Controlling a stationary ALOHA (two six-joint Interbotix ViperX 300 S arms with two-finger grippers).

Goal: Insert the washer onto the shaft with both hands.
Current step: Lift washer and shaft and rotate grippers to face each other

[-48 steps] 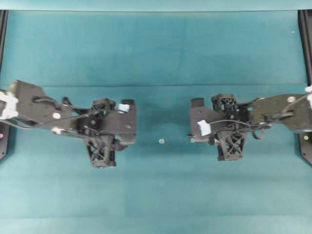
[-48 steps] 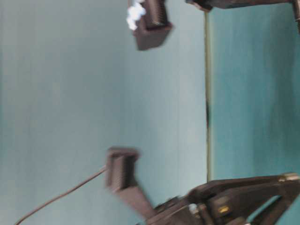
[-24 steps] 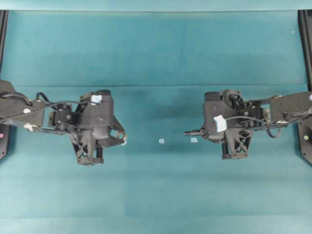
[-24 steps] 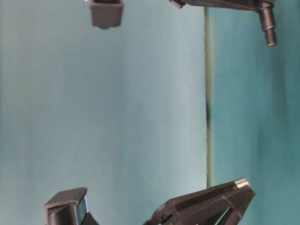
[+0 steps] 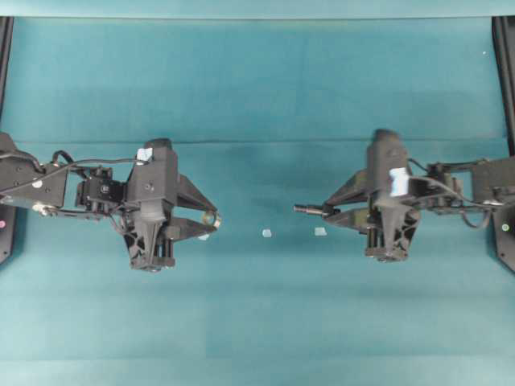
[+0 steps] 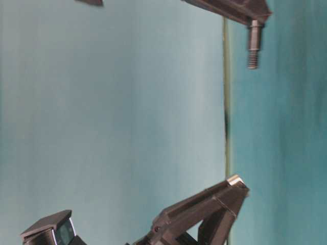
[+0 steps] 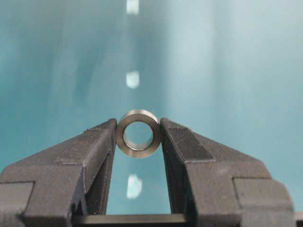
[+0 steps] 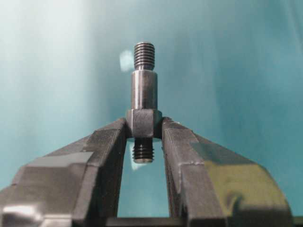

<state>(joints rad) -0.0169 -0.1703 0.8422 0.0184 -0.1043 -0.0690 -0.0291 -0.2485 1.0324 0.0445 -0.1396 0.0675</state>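
On the left of the overhead view, the black left gripper (image 5: pixel 211 219) with pointed triangular fingers pinches the small silvery metal washer (image 7: pixel 138 133) at its tips, the bore facing the middle of the teal table (image 5: pixel 257 88). On the right, the black right gripper (image 5: pixel 323 211) clamps the dark grey stepped metal shaft (image 5: pixel 309 209) by its thick collar. The shaft's long axis lies level, its threaded end pointing left toward the washer, well apart from it, above two whitish specks (image 5: pixel 266 233).

No text, label or number can be read anywhere (white tags look blank).
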